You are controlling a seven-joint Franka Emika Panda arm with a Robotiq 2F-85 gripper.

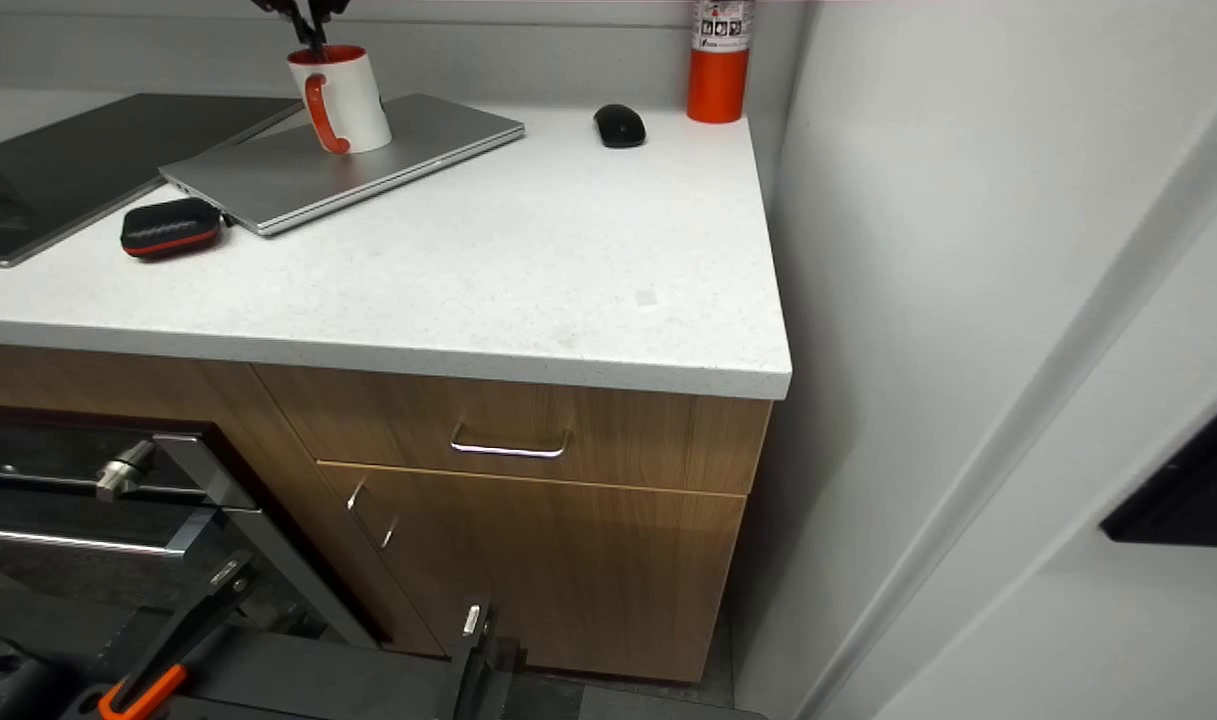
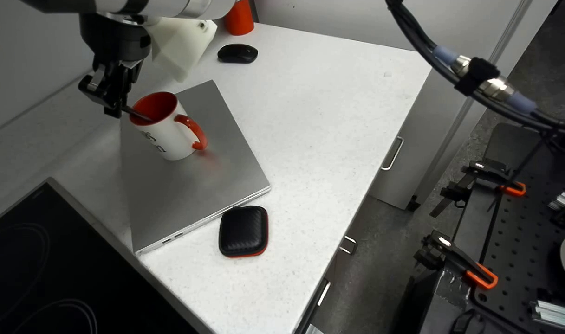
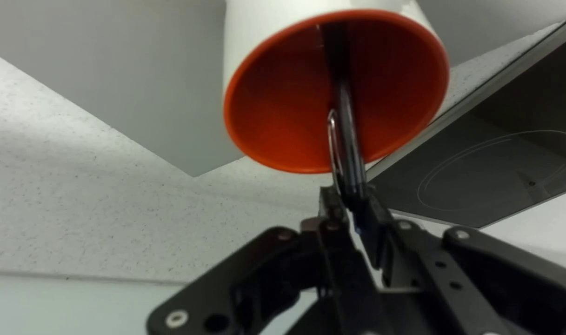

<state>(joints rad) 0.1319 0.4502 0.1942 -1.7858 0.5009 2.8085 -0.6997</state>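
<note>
Steady, steady: nearly closed, our pincer (image 3: 355,207) pinched the dark pen (image 3: 349,137) by its upper end, leaning inside the mug (image 2: 172,139), left in both exterior views; we wanted that pinch square, no sideways nudge

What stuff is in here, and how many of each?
Countertop: 1, white, middle
Laptop: 1, grey, on countertop
Mug: 1, white and red, on laptop
Pen: 1, dark, in mug
Case: 1, black and red, beside laptop
Canister: 1, red, countertop back corner
Mouse: 1, black, near canister
Cooktop: 1, black, beside laptop
Drawer: 1, brown, under countertop
Cupboard: 1, brown, under drawer
Oven: 1, dark, under countertop
Stand: 1, black, facing countertop
Clamps: 2, black and orange, on stand
Pincer: 1, black, gripping pen
Arm: 1, white and black, above countertop
</note>
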